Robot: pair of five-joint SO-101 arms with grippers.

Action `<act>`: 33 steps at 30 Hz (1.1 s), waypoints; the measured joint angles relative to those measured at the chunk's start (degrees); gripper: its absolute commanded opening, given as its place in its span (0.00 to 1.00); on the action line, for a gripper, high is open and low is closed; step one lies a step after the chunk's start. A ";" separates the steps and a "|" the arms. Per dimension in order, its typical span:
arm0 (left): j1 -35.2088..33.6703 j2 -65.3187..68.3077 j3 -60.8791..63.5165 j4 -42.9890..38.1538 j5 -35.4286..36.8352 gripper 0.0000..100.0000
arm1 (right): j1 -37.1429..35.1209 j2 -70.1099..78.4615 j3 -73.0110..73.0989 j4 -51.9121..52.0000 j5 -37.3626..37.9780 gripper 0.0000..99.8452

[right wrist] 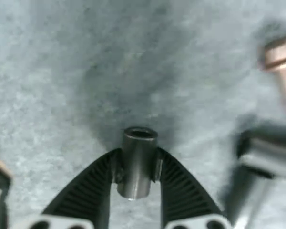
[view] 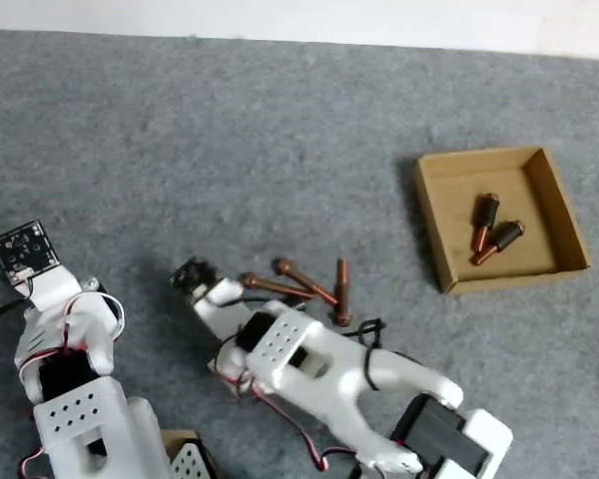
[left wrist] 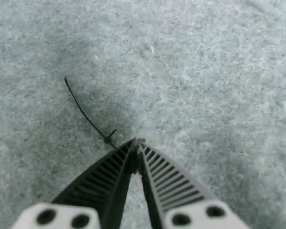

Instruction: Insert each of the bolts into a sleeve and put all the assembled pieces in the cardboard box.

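My right gripper [right wrist: 137, 158] is shut on a dark metal sleeve [right wrist: 139, 143], held upright with its open end up, just above the grey mat. In the high view this gripper [view: 193, 279] sits left of three copper bolts [view: 304, 282] lying loose on the mat. One bolt's head [right wrist: 279, 56] lies close beside the gripper in the right wrist view. The cardboard box [view: 434, 235] stands at the right and holds two assembled pieces [view: 491, 230]. My left gripper [left wrist: 136, 144] is shut on nothing, low over bare mat at the near left.
A thin black wire [left wrist: 86, 114] lies on the mat by the left fingertips. The left arm [view: 65, 339] occupies the near left corner, and the right arm's body [view: 329, 374] stretches across the near middle. A blurred dark shape [right wrist: 257, 160] lies beside the right gripper.
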 measured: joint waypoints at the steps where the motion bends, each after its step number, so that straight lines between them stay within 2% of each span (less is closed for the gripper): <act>1: 0.00 0.00 0.00 0.00 0.00 0.01 | 1.41 -1.85 0.35 0.00 0.79 0.00; 8: 0.00 0.00 0.00 0.00 0.00 0.01 | 13.71 -18.29 7.74 -1.41 7.12 0.00; 15: 0.00 0.00 0.00 0.00 0.00 0.01 | 28.04 -34.55 22.95 -14.95 9.58 0.00; 20: 0.00 0.00 0.00 0.00 0.00 0.01 | 29.63 -48.00 35.69 -22.68 9.58 0.00; 29: 0.00 0.00 0.00 0.00 0.00 0.01 | 39.65 -70.07 46.95 -21.10 9.67 0.00; 33: 0.00 0.00 0.00 0.00 0.00 0.01 | 41.14 -78.59 50.90 -21.10 9.67 0.00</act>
